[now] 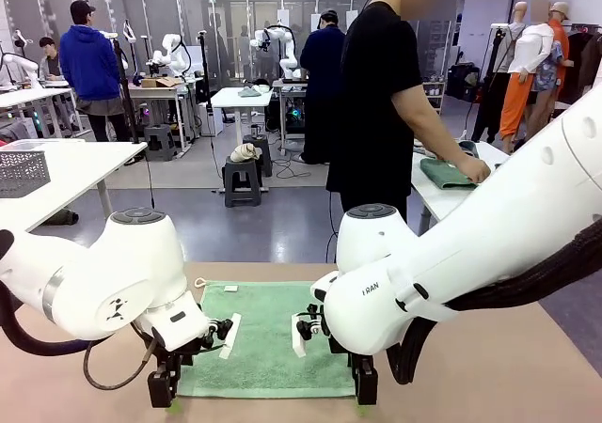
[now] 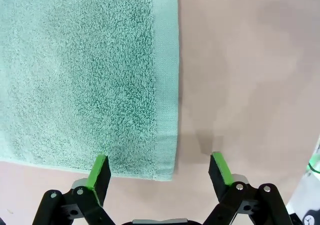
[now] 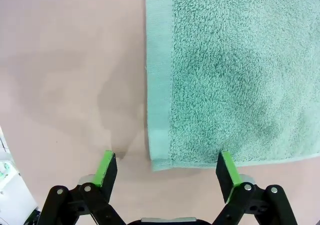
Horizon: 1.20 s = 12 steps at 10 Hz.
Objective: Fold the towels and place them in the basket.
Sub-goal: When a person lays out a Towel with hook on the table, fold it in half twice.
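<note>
White arms (image 1: 103, 273), black, perhaps ribbed cables (image 1: 527, 287)

The tabletop (image 1: 517, 376) is a plain pinkish-beige surface, bare along its right side. Behind its far edge stands a person in a black T-shirt (image 1: 376, 85), turned towards a white side table (image 1: 428, 193) on the right. On the left, another white table (image 1: 80, 164) carries a pale grey mesh basket (image 1: 21, 172) at its near end. Out on the grey floor (image 1: 282, 226), a black stool (image 1: 242, 184) holds a beige cloth lump (image 1: 245, 151). Farther back, a person in a blue hoodie and dark cap (image 1: 89, 61) faces away, and a person in dark clothing (image 1: 323, 70) stands near a small white table (image 1: 240, 97).
</note>
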Tool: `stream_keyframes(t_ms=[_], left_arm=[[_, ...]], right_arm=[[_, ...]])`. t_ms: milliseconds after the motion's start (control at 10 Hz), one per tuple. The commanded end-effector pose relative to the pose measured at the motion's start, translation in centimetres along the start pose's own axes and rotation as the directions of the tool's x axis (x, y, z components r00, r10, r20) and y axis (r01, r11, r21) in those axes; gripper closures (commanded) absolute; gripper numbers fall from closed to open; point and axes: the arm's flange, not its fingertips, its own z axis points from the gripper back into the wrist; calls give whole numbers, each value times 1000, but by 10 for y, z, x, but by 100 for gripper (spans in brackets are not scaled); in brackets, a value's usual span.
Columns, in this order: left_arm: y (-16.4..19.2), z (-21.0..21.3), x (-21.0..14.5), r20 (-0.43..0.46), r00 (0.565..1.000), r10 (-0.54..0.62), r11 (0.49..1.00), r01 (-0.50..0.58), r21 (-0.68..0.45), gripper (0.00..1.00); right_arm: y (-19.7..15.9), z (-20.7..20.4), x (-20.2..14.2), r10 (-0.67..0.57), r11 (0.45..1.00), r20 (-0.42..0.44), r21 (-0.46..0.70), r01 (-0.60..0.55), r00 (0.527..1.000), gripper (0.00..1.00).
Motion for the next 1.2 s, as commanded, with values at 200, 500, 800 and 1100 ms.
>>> stream_keyframes(t_ms=[200,500,800,1100], left_arm=[[-4,3,-8,3,1000,6,1000,-6,8,0],[-3,0,-8,9,1000,0,1000,0,3,0],[-2,-2,-7,9,1000,-1,1000,1,-5,0],[-1,-7,-9,11,1000,0,1000,0,-16,0]], right_arm=[[8,0,-6,12,1000,37,-21,-11,999,0],[7,-2,-3,9,1000,39,-27,-8,999,0],[5,-5,-3,8,1000,42,-19,-8,999,0],[5,-7,-3,12,1000,42,-15,-11,999,0]])
